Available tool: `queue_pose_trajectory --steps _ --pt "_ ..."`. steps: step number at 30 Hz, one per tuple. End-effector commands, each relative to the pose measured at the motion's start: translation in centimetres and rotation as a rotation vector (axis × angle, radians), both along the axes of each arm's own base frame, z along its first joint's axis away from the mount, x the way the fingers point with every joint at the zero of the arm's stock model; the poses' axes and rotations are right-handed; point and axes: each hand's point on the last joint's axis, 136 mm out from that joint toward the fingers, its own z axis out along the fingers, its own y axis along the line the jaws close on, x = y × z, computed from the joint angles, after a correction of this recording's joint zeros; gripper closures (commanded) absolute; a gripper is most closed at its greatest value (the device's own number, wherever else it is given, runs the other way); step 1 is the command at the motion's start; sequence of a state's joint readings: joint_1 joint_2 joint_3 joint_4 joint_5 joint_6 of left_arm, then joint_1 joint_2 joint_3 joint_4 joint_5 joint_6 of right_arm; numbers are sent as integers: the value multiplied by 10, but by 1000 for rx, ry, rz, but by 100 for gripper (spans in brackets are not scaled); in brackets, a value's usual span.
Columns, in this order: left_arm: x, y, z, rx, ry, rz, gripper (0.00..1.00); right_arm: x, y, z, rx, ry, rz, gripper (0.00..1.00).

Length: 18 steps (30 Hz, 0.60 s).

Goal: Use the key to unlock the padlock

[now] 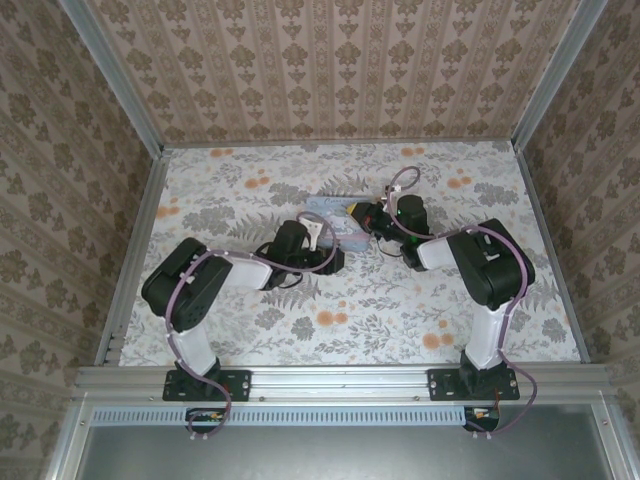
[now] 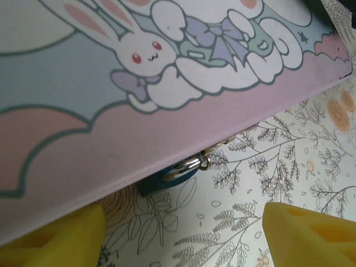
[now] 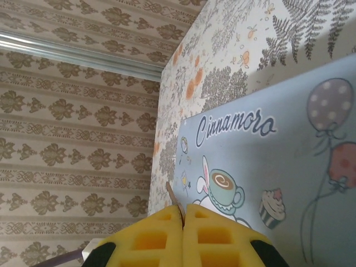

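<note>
Pastel blue-pink cartoon tin (image 1: 340, 208) mid-table on floral tabletop (image 1: 400, 320); damask-patterned walls (image 1: 340, 60) around; aluminium rail (image 1: 340, 380) at near edge

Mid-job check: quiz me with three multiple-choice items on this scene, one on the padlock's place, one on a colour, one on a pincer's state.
1. Where is the padlock relative to the tin?
A. on its lid
B. at its edge, partly hidden under it
C. well away from it

2. The left pincer has pads that are:
A. black
B. red
C. yellow

3. The right pincer is:
A. shut on the key
B. wide open
C. shut on the tin

1 B: its teal body peeks from under the tin's edge.
2 C: two yellow pads stand apart in the left wrist view.
3 A: it is closed with a thin sliver pinched between.
</note>
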State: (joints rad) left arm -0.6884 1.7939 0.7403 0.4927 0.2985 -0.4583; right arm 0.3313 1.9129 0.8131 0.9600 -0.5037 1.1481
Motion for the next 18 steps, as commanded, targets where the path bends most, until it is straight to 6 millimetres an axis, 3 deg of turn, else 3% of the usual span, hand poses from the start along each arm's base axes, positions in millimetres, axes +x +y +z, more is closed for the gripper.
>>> queue_pose_trajectory --steps 1,18 --pt "17 -7 5 -9 -60 -15 24 9 2 -3 -6 -1 13 100" --pt "15 -26 -16 -41 -53 -53 25 12 1 -18 -12 28 7 100"
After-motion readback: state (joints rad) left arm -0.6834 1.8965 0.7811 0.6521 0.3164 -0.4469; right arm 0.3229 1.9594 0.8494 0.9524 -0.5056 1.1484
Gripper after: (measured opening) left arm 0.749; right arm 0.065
